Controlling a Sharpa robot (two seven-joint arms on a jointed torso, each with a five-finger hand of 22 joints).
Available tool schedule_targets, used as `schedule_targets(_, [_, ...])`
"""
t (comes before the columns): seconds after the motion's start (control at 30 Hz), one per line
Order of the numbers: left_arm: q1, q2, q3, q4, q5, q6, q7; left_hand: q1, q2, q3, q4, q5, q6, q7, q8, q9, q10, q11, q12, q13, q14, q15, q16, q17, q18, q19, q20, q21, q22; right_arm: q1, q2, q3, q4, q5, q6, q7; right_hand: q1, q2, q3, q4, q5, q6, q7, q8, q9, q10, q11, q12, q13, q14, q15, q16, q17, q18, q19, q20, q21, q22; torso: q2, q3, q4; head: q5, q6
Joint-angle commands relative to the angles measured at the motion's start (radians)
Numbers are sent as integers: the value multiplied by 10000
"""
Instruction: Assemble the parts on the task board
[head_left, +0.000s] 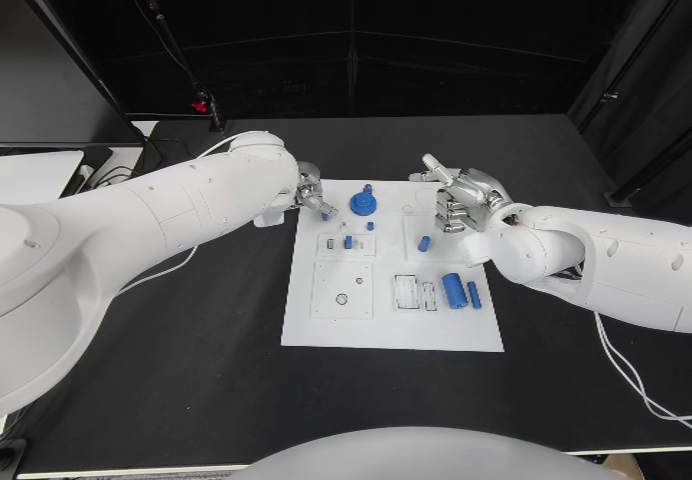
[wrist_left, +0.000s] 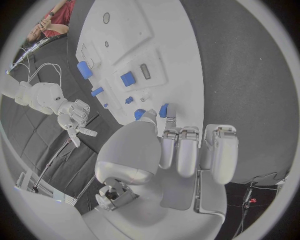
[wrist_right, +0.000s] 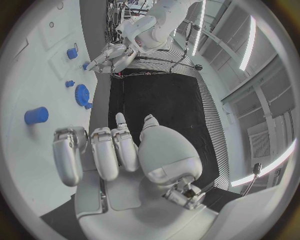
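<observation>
The white task board lies mid-table. On it stand a blue gear, a blue cylinder and two longer blue cylinders. My left hand hovers at the board's far left corner and pinches a small blue part between thumb and finger; the left wrist view shows that part at the thumb tip. My right hand hangs over the board's far right corner, holding nothing, fingers loosely apart. The right wrist view shows the gear and the blue cylinder beyond those fingers.
Small blue pegs stand in the board's left half, near recessed sockets. A slotted holder sits beside the long cylinders. The black table runs wide around the board. A dark stand rises at the far left.
</observation>
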Motion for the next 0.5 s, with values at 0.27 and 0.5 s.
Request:
schedule_targets(0.27, [5,27,8,-19,32,-52,77,1139,163,942,-13,494,67,2,-109,-1,1077,-95,-17,2593,1027,-92,9,2634,-66,1043,-59,32,2632,18,-4,7,39,8,-22,44,35,12,82,2,47,-70,627,34,-16,1058,39,25,2632,1038,-5,25,2635,56,654,-41,-40,2428,-3,-6,1,2,7])
schedule_targets(0.5, [0,9,8,-22,32,-60,70,1440,-74,1879,-13,562,72,8,-151,34,1077,-90,-17,2593,1027,-94,9,2634,-66,1043,-63,32,2632,18,4,8,31,8,-20,48,35,12,82,2,47,-70,627,34,-16,1058,39,25,2632,1038,-5,25,2635,56,654,-41,-40,2428,0,-12,-9,-24,2])
